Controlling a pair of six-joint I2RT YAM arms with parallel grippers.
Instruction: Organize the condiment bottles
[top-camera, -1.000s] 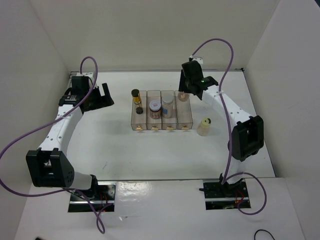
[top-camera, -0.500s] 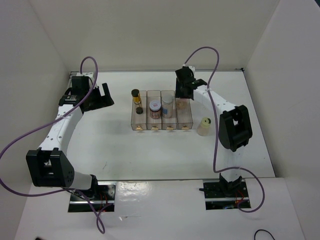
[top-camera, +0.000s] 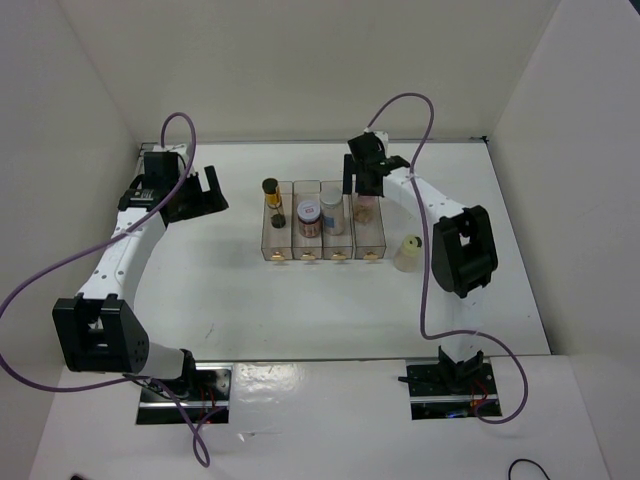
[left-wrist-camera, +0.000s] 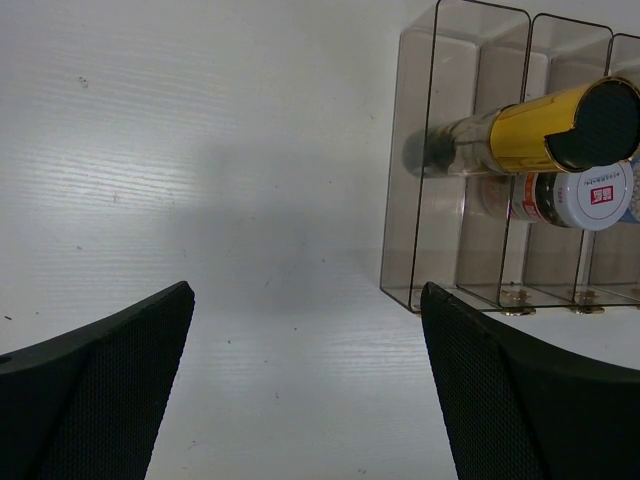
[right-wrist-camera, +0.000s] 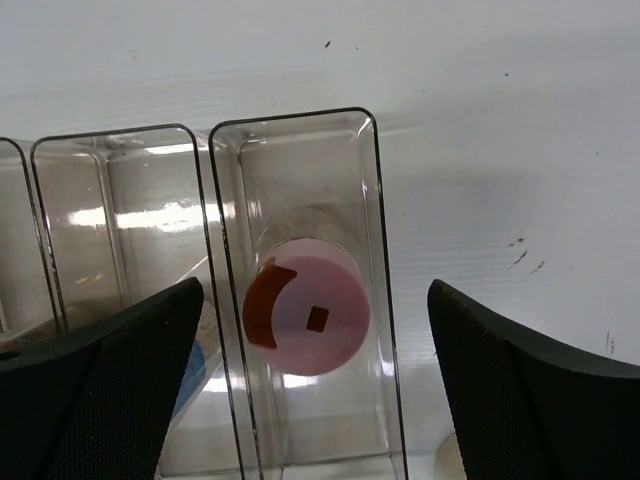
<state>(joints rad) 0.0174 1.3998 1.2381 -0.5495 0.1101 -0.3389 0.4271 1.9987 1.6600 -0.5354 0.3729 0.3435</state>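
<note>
A clear four-slot tray (top-camera: 281, 250) holds, left to right, the slim amber black-capped bottle (top-camera: 272, 200), the lilac-lidded brown jar (top-camera: 309, 214), the pale-blue-lidded jar (top-camera: 334, 209) and the pink-capped bottle (top-camera: 366, 207). The cream yellow-capped bottle (top-camera: 408, 252) stands on the table just right of the tray. My right gripper (top-camera: 362, 182) hovers open over the rightmost slot. In the right wrist view its fingers straddle the pink cap (right-wrist-camera: 306, 320) without touching it. My left gripper (top-camera: 197, 193) is open over bare table, left of the tray. Its view shows the amber bottle (left-wrist-camera: 520, 140) and the lilac lid (left-wrist-camera: 592, 196).
White walls enclose the table on the left, back and right. The tray's clear wall (left-wrist-camera: 408, 200) rises to the right of my left fingers. A sliver of the cream bottle (right-wrist-camera: 450, 462) shows beside the tray's rightmost slot (right-wrist-camera: 372, 200).
My right gripper has come left over the tray's rightmost slot and opened, letting go of the pink-capped bottle, which now stands in that slot. The left arm has not moved.
</note>
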